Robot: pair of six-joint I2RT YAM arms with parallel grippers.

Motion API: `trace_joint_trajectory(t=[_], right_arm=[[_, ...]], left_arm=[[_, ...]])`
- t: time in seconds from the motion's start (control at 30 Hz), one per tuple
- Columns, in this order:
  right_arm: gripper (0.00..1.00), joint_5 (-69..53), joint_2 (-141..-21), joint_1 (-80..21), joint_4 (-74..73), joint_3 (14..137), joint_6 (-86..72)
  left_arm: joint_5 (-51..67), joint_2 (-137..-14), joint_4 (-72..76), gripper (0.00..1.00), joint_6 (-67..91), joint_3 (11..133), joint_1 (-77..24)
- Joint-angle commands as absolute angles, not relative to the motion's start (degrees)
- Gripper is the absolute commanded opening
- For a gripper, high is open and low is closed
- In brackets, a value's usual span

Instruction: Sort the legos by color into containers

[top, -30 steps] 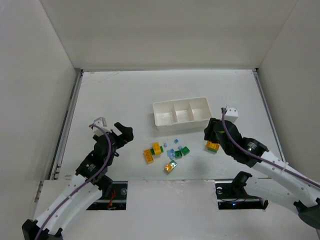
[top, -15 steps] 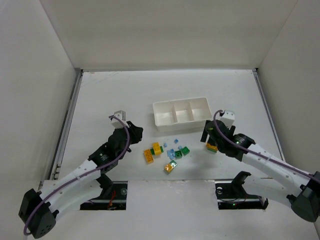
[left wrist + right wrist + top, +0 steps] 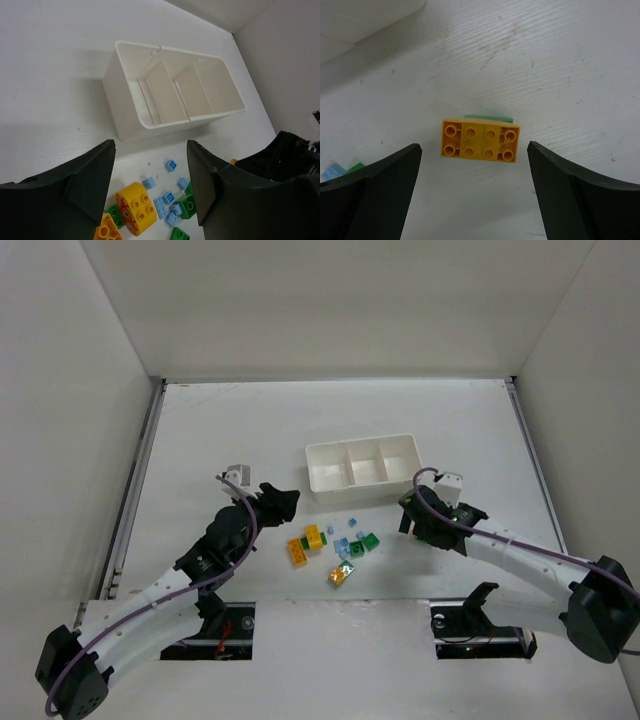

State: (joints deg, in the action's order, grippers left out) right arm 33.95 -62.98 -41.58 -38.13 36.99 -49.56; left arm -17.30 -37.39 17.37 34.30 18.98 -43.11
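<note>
The right gripper (image 3: 474,146) is spread wide and holds nothing. It hangs right over one orange brick (image 3: 480,140). The brick lies flat on a green brick with its bumps up, near the right end of the white tray (image 3: 350,490), on the side closer to the arms. The brick's long side runs across from one finger to the other. Neither finger touches it. I think the gripper only has to go straight down and close on the brick's two short ends.

The left gripper (image 3: 150,150) is partly spread too, with nothing between its fingers. It is off the tray's left end and looks toward the pile of legos (image 3: 330,545). The pile sits on the near side of the tray, near its middle. The left arm is closer to the pile. The right arm is closer to the lone orange brick.

Some things are hard to see. From above, the right gripper covers the orange brick. A thin green edge (image 3: 487,118) peeks out from behind that brick, and it is the green brick underneath. The parts of the tray's three boxes that show hold no bricks.
</note>
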Motion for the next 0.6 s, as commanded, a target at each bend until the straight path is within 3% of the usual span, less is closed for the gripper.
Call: trace_joint_trajectory(t=[0.0, 0.57], right_arm=[[0.92, 33.5, -64.0, -40.5, -37.2, 37.4, -51.2], [0.82, 26.3, -64.9, -34.8, -32.3, 35.9, -50.5]], left_arm=[[-16.1, -37.5, 21.2, 0.57, 33.0, 18.1, -42.7], [-16.0, -38.6, 21.0, 0.58, 33.4, 18.3, -42.1]])
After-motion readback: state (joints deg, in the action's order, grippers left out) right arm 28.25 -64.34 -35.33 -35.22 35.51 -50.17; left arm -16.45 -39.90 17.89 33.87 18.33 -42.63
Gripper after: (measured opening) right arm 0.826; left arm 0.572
